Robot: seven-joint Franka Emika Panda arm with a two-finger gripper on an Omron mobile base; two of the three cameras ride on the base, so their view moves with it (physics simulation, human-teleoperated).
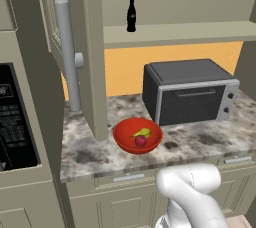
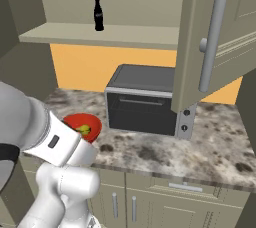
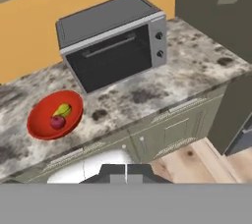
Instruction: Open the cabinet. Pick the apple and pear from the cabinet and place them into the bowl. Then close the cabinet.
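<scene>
Pincer (image 3: 126, 176) tips are pressed together with nothing between them, held back from the counter (image 3: 197, 66) above the floor side of the lower drawers. Ahead sits the red bowl (image 1: 125, 137) on the counter, holding the apple (image 1: 141, 141) and the pear (image 1: 142, 133); the pear lies on its side, long axis roughly level, touching the apple. Toaster oven (image 1: 189, 92) stands just beside the bowl. Cabinet (image 1: 92, 47) doors stand open, bar handles (image 1: 67, 54) upright. Cola bottle (image 1: 131, 16) stands upright on the shelf.
</scene>
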